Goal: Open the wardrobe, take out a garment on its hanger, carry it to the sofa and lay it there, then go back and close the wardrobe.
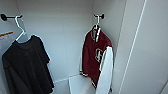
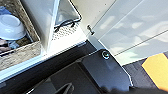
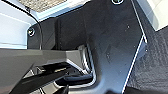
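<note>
Two garments: hung inside the open wardrobe (image 1: pixel 67 30), well apart, one to each side.
Wardrobe: white inside; a white door panel (image 1: pixel 147 50) stands at the right of the head view.
Jacket (image 1: pixel 96 56): dark red with white sleeves and a white chest emblem; hangs at the right of the interior, near the corner where back wall meets side wall; striped hem at the bottom edge; one white sleeve hangs down in front.
Hanger (image 1: pixel 97 21): thin, white; its hook sits over a short dark peg (image 1: pixel 101 16) high on the right; the jacket collar is just beneath.
T-shirt (image 1: pixel 26 66): black, at the left, on a second white hanger (image 1: pixel 20 28) hooked over a dark rod (image 1: pixel 10 17).
Wardrobe floor (image 1: pixel 80 85): pale; seen below the jacket hem.
Left wrist view: a white door edge with a small hinge fitting (image 2: pixel 90 29), a white bowl (image 2: pixel 11 26) in a wood-walled compartment, and a yellow patch (image 2: pixel 156 71) on dark flooring.
Right wrist view: dark carpet (image 3: pixel 155 72) and pale panels beyond the robot's own plate.
Left fingers: cannot tell whether apart or together.
Right fingers: cannot tell whether apart or together.
</note>
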Robot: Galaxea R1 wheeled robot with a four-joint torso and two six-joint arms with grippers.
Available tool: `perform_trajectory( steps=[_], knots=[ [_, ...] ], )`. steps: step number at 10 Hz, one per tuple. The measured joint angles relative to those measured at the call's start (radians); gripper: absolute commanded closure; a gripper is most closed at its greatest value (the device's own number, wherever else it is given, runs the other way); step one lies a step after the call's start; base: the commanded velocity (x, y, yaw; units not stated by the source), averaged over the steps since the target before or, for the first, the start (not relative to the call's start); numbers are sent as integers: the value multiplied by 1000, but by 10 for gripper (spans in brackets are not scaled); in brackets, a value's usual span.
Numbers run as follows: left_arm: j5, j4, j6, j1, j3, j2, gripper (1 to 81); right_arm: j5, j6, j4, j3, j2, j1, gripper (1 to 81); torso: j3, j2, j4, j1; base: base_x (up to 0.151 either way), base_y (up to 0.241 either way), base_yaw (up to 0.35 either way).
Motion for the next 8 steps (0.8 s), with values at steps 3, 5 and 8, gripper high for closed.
perform_trajectory(
  steps=[3, 5, 8],
  knots=[
    [3, 9, 0, -82, 63, -20, 10, 1, 0, 0, 0, 2, 0, 10, 0, 0, 0, 0, 0, 0, 0],
    [12, 14, 0, -100, 163, -57, 10, 1, 0, 0, 0, 3, 2, 10, 0, 0, 0, 0, 0, 0, 0],
    [60, 16, 0, -144, 350, -121, 10, 2, 0, 0, 0, 2, 8, 10, 0, 0, 0, 0, 0, 0, 0]
  ],
)
